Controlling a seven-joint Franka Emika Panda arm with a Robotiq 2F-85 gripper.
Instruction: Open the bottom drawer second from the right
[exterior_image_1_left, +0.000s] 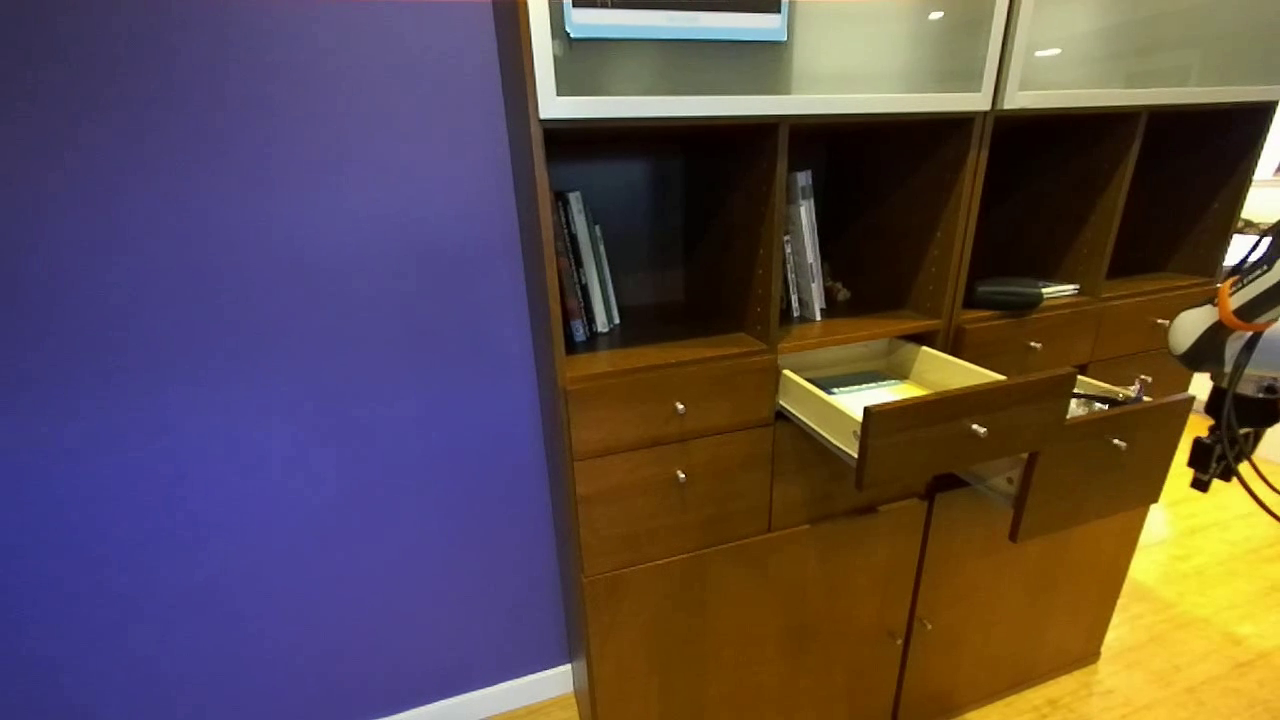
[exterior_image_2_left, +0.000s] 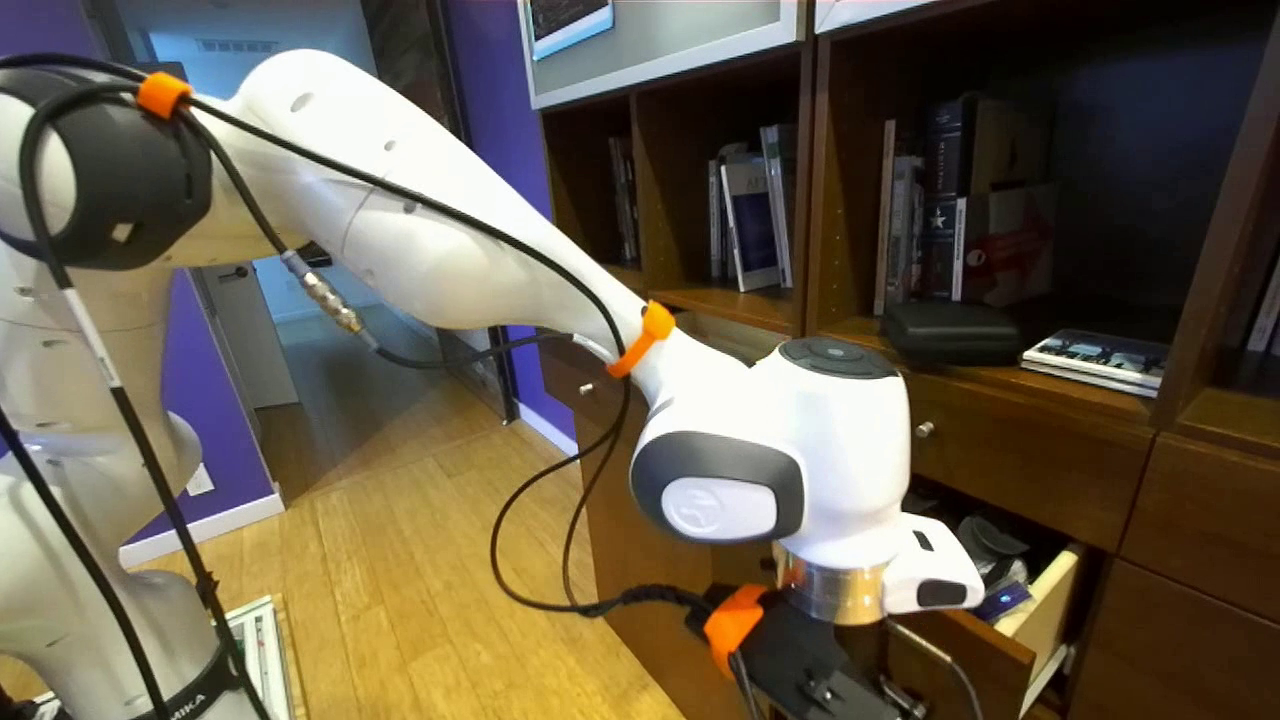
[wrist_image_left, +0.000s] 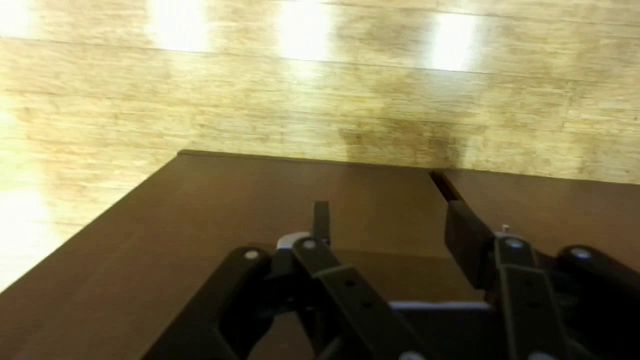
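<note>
The bottom drawer (exterior_image_1_left: 1100, 470), second from the right, has a flat brown front with a small central knob (exterior_image_1_left: 1119, 443). It stands pulled out from the cabinet, with small items inside. In an exterior view its pale side wall (exterior_image_2_left: 1050, 595) shows past my hand, and much of its front is hidden by the arm. My gripper (wrist_image_left: 392, 227) is open, with a wide gap between the fingertips and nothing held. It points down before the brown cabinet fronts. My dark hand (exterior_image_1_left: 1210, 465) appears right of the drawer front; the exact distance is unclear.
An upper drawer with a pale inner box (exterior_image_1_left: 830, 405) also stands open, beside and above the bottom drawer. Closed cabinet doors (exterior_image_1_left: 760, 600) are below. A door knob (wrist_image_left: 505, 228) shows in the wrist view. Loose black cables (exterior_image_2_left: 510, 580) hang from the arm.
</note>
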